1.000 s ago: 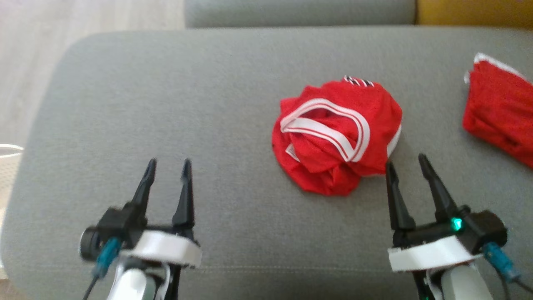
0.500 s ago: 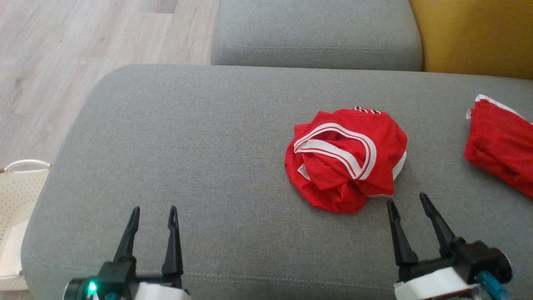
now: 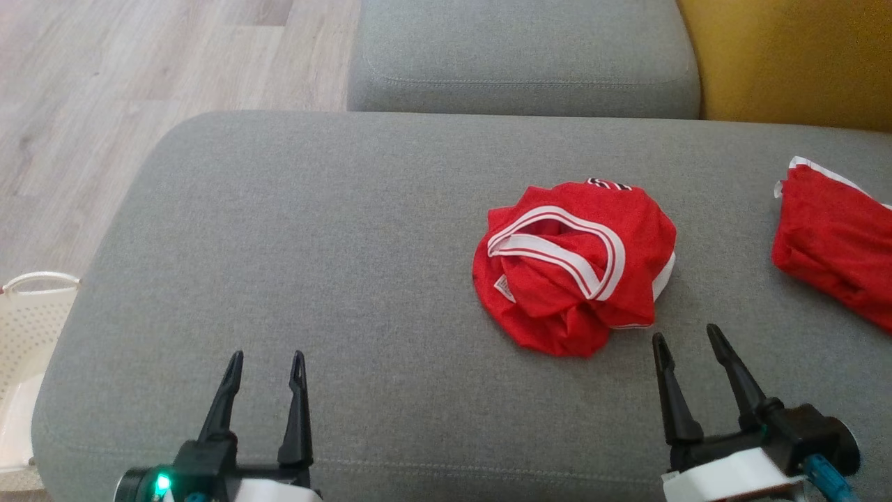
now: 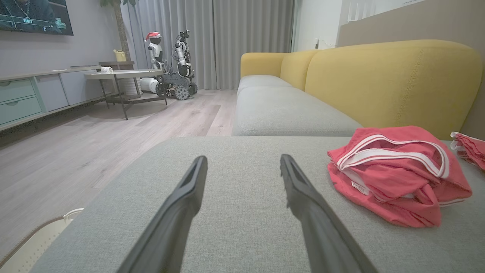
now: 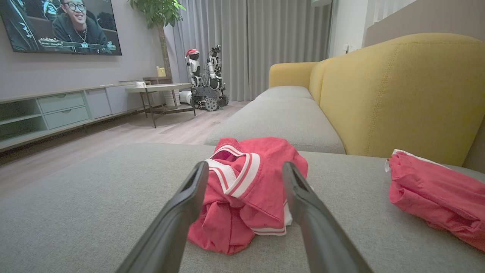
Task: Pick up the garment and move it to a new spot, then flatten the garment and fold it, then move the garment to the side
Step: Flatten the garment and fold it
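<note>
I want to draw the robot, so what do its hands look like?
The left gripper and right gripper each have two long, thin black jaws tapering to points, joined to a chunky black block with a white band behind it. A green light glows on the left one, and a blue-green plug sticks out of the right one.

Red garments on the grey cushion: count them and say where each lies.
2. One crumpled garment lies on the cushion, right of centre, just ahead of the right gripper. A second garment lies at the head view's right edge, partly cut off; others could be beyond it.
</note>
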Controlling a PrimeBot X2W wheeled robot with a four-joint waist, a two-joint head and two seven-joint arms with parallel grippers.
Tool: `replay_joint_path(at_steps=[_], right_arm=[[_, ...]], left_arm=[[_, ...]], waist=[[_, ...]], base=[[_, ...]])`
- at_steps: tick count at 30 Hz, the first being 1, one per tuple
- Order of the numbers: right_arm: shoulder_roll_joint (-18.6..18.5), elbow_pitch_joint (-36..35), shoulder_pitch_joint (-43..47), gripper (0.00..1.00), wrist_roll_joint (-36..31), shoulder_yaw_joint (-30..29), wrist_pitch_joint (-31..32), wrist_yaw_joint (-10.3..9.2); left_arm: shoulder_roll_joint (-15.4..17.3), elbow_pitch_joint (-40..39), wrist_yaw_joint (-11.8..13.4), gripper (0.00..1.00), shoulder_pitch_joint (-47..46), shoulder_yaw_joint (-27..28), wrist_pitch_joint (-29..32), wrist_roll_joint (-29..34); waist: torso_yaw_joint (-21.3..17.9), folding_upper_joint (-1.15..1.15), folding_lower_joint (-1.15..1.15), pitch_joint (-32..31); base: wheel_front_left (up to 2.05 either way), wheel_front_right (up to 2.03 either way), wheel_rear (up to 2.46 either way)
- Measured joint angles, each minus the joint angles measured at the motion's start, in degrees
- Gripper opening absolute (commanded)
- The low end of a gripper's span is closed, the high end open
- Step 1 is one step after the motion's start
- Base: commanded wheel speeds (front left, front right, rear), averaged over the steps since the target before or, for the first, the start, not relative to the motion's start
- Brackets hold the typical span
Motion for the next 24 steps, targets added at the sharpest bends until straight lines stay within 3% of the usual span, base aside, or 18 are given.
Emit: replay_joint_path(at_steps=[24], right_arm=[[0.0, -0.73, -0.02, 1.0, 0.15, -0.09, 0.0, 0.0]], left_arm=[[-0.14, 0.62, -0.18, 1.0, -0.69, -0.15, 0.0, 0.53]], waist=[[-1.18, 0.0, 0.0, 1.23]], base=[[0.0, 0.0, 0.0]])
